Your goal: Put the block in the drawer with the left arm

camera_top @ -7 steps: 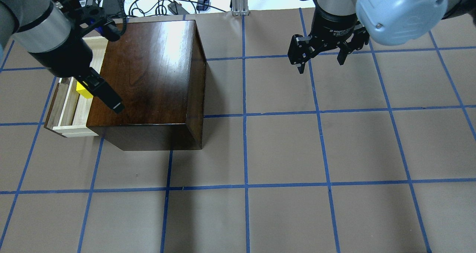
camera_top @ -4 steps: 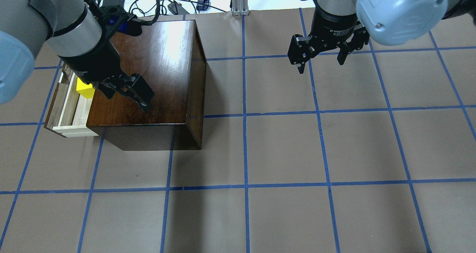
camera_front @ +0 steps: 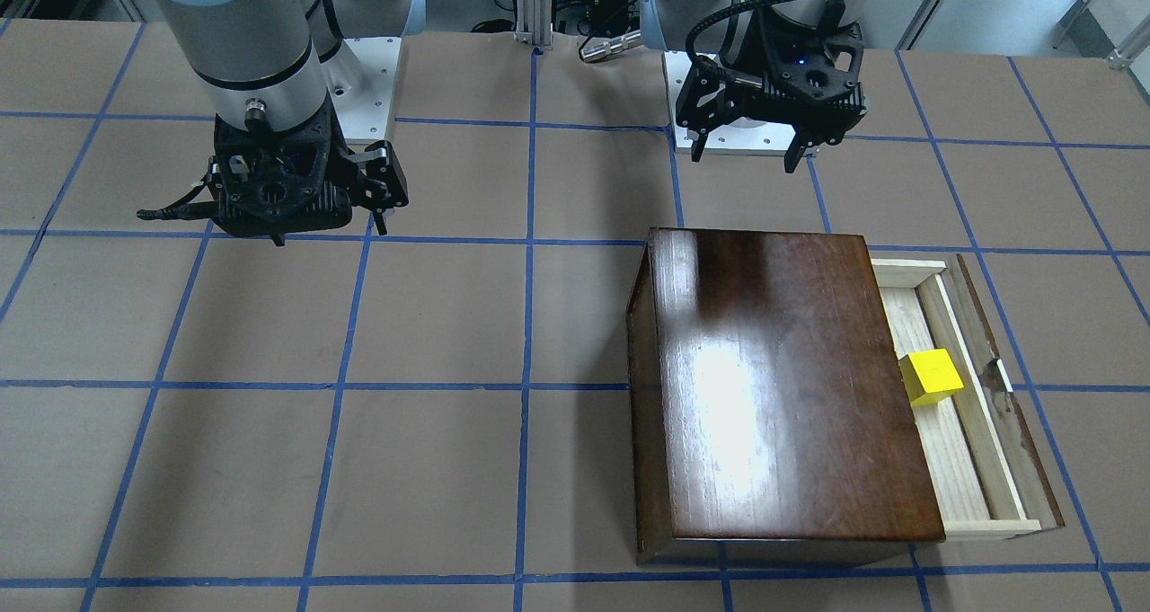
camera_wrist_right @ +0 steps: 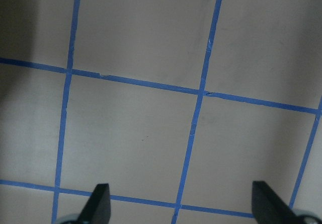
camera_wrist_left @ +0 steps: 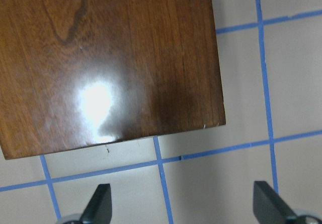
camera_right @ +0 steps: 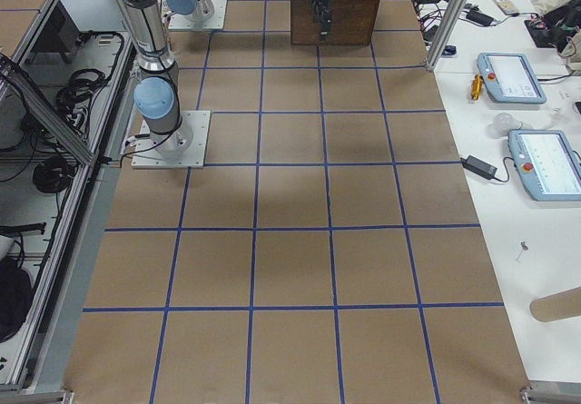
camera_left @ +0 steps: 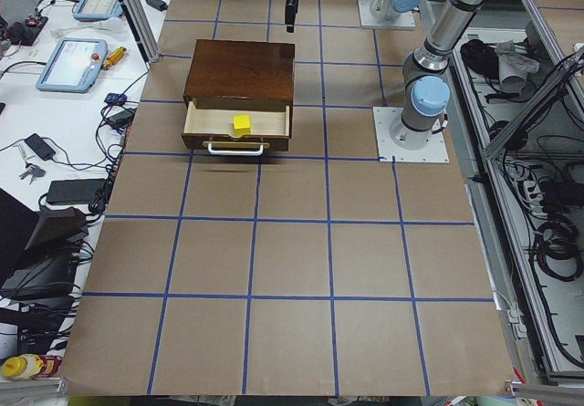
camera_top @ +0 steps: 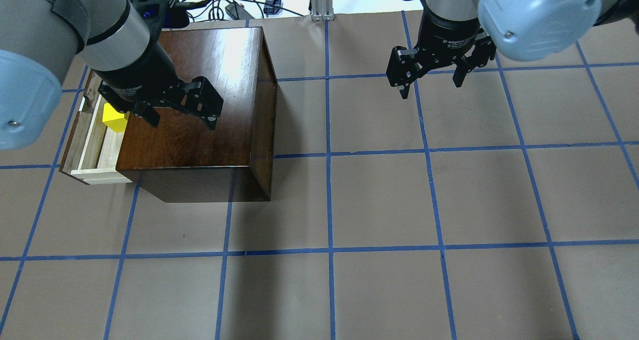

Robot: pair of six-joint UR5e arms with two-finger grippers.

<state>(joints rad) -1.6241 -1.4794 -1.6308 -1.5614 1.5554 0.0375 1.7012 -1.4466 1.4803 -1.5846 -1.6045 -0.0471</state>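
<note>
The block [camera_front: 932, 377] sits in the open drawer [camera_front: 954, 473], just beside the box [camera_front: 773, 387] mouth, so we judge the placing done. Our left gripper [camera_top: 182, 120] hangs above the box, jaws apart and empty. The right gripper [camera_top: 429, 86] hovers over the table [camera_top: 379, 200], jaws apart too. To finish well, we should lift the left arm away without brushing the box top.

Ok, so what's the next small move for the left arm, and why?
Probably raise the left end effector clear of the box and stop: the block lies in the open drawer, free of the open, empty end effector, so the placing looks done.
</note>
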